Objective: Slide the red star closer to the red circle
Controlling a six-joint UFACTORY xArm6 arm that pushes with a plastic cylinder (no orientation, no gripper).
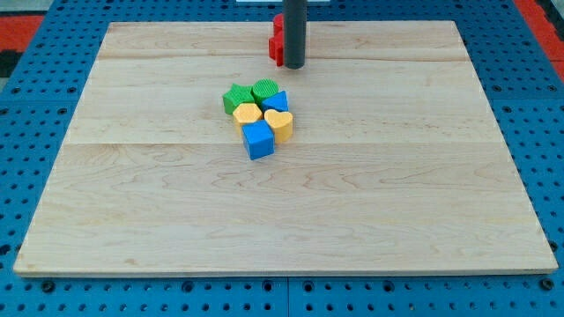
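Observation:
My tip [293, 66] rests on the board near the view's top, just right of centre. Red blocks [276, 42] show to the left of the rod and partly behind it. Their shapes cannot be made out, so I cannot tell the red star from the red circle. My tip touches or nearly touches the red mass on its right side.
A tight cluster sits below and left of my tip: a green star [235, 99], a green block [264, 90], a blue block [278, 101], a yellow block [248, 114], a yellow heart [279, 122] and a blue cube [259, 139]. The wooden board [397, 194] lies on a blue pegboard.

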